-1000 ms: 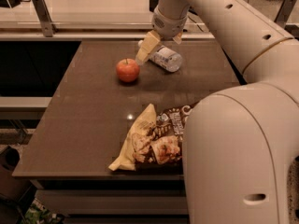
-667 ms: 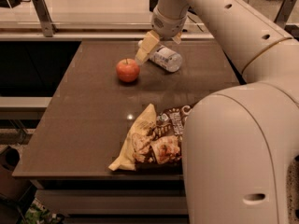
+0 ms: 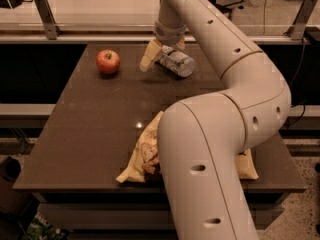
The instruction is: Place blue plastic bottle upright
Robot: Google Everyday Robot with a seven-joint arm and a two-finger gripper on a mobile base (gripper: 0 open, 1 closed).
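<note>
bottle: blue plastic bottle (image 3: 177,63), clear ribbed body, pale label, lying on its side
where: far part of the table (image 3: 90,129), right of the apple (image 3: 108,61), well apart from the chip bag (image 3: 142,156)
gripper: gripper (image 3: 161,56) over the bottle's left end, spread wide, not clamped

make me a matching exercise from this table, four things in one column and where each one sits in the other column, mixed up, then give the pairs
1 apple
2 blue plastic bottle
3 snack bag
4 gripper

A near edge of the table, partly behind the arm
B lying on its side, far middle of the table
C at the bottle's end nearest the apple
D alone, far left of the table

Pairs: 1-D, 2-B, 3-A, 4-C
</note>
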